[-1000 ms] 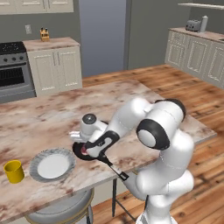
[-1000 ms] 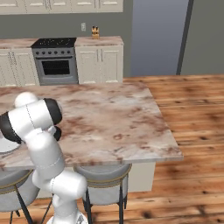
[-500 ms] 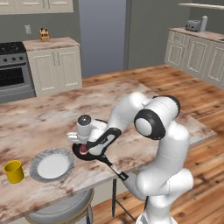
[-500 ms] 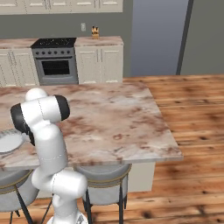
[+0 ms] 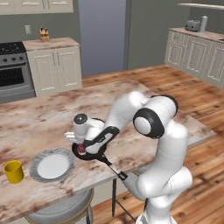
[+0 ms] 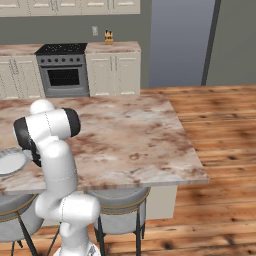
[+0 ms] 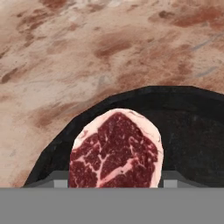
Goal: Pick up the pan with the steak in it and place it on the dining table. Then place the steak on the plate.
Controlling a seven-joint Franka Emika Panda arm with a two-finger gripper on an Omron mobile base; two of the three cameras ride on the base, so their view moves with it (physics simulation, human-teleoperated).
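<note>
Since 1 second back: shifted slightly left and lower, hand still over the pan. Pan, plate and cup unmoved.

Gripper (image 5: 81,148) down inside the pan (image 5: 89,154), pointed at the steak (image 5: 81,148). In the hand view, 2 grey fingertips (image 7: 60,180) low at the edge, 1 on each side of the steak (image 7: 115,151), right against its flanks. Jaws partway in; cannot tell whether firmly clamped on the meat or merely flanking it.

Steak lying flat in the pan (image 7: 183,131), red with a white fat rim, close to the pan wall nearest the plate. Not lifted as far as visible.

Pan sitting on the dining table (image 5: 48,118) near its front edge, long handle (image 5: 114,169) sticking out past the edge toward the robot's base.

Plate (image 5: 51,165) just left of the pan, near it, empty-faced, white with a grey rim; a sliver of it (image 6: 10,162) also at the left edge of the right base view, behind the arm. Yellow cup (image 5: 13,171) further left, beside the plate.

Beyond the table: stove (image 6: 64,70) and cream cabinets (image 5: 56,70) along the back wall. Grey stool (image 5: 65,209) tucked under the table's front.
</note>
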